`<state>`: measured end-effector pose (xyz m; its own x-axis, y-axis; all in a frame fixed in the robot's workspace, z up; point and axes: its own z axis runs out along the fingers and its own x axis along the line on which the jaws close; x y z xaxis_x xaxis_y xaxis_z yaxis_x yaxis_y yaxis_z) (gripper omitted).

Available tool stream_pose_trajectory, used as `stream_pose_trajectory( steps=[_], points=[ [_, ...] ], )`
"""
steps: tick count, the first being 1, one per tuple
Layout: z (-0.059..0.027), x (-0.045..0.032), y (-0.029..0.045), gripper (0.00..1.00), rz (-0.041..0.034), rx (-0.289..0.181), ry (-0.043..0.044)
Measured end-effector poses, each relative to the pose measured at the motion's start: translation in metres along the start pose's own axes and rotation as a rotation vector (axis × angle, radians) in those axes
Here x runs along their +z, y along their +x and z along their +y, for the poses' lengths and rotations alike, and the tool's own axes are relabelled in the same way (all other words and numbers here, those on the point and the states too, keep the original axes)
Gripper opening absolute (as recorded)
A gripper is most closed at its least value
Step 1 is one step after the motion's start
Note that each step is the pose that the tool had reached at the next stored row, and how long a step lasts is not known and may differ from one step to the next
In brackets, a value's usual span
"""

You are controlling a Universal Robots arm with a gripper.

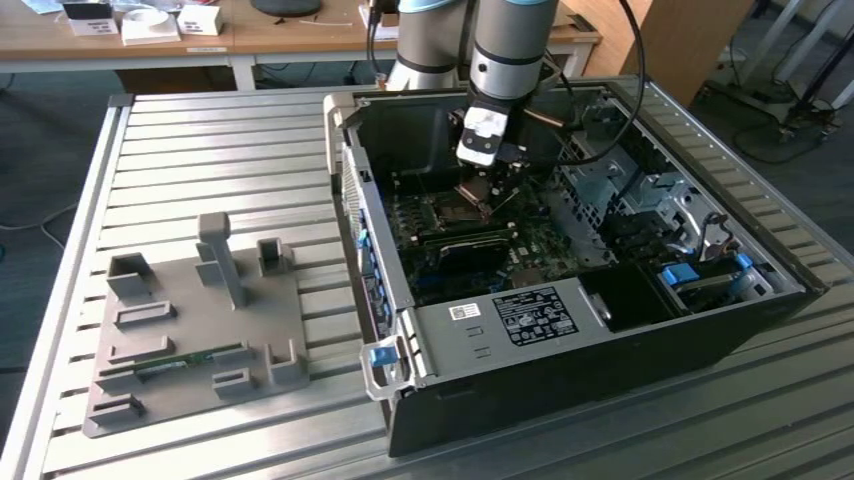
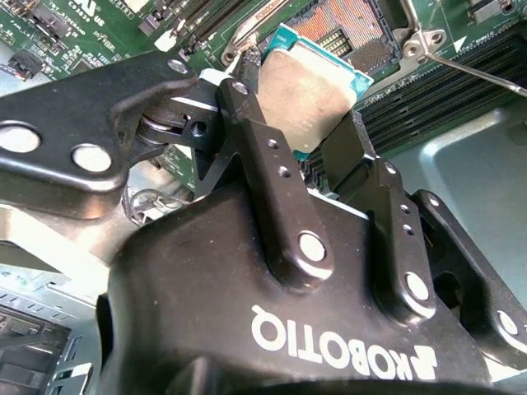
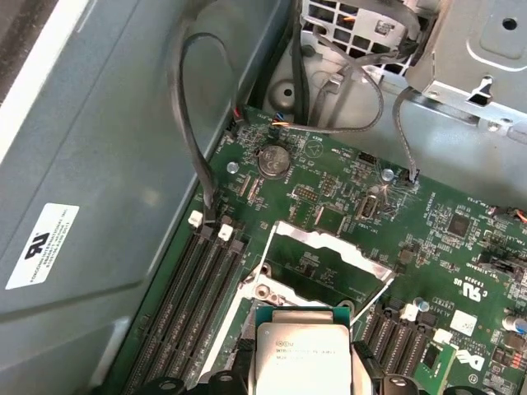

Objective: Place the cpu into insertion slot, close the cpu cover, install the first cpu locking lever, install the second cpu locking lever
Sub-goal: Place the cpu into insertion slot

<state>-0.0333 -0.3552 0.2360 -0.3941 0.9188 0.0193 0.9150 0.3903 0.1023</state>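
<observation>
Black two-finger gripper (image 2: 296, 111) is clamped on the small flat square cpu (image 2: 309, 82) with the silvery-grey metal top, one finger against each opposite edge. It reaches down into the large open black computer case (image 1: 601, 340). Inside lies the green motherboard (image 3: 346, 177). On the board, the thin silver windowed cpu cover (image 3: 333, 245) stands swung up. The gold-pinned insertion slot (image 2: 354, 29) lies bare, and the cpu is held just over it, not seated.
</observation>
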Motion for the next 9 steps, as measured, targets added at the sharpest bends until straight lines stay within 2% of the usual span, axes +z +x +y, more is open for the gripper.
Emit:
stream_pose_trajectory(
  steps=[6, 9],
  points=[
    [0.0, 0.0, 0.0, 0.54, -0.0001, 0.002, -0.0001],
    [0.0, 0.0, 0.0, 0.54, -0.0024, 0.023, -0.0004]
  ],
)
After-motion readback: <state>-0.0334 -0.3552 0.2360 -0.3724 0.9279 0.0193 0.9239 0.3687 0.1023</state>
